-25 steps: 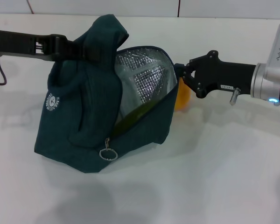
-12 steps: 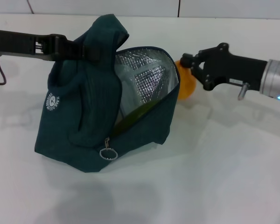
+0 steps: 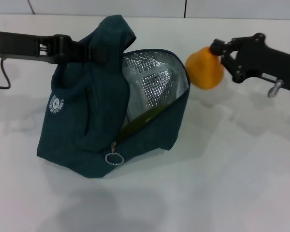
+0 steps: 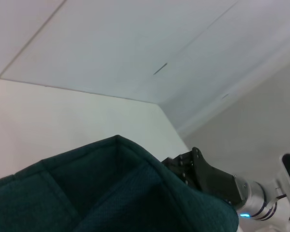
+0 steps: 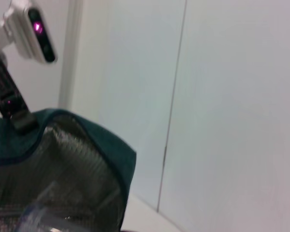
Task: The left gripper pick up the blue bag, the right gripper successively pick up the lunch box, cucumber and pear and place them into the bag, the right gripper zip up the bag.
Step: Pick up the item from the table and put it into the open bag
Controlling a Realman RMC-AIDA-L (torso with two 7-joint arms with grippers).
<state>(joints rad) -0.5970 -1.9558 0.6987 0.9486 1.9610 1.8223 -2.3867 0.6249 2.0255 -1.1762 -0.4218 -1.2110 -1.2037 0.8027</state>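
The bag point(image 3: 111, 96) stands on the white table point(image 3: 222, 183), mouth open toward three o'clock, its foil lining point(image 3: 152, 82) showing. Its ring pull point(image 3: 113, 158) hangs at the front, and the round white logo point(image 3: 55, 104) faces nine o'clock. The left gripper point(image 3: 82, 51) reaches in from nine o'clock and is pinched on the bag's upper fabric, holding the top up; it sits where it was a second ago.

The pear point(image 3: 204, 67) has changed most. A second ago it was mostly hidden behind the bag's rim at three o'clock; half a second ago it had begun to clear the rim; now it is in full view in the air, just beside the rim and apart from it, toward two o'clock of the bag. The right gripper point(image 3: 221, 50) is clamped on the pear's narrow top and has risen and pulled back toward three o'clock with it.

Inside the mouth a green strip, the cucumber point(image 3: 142, 118), lies low against the lining, as before. In the right wrist view the clear edge of the lunch box point(image 5: 38, 215) shows dimly inside the lining.
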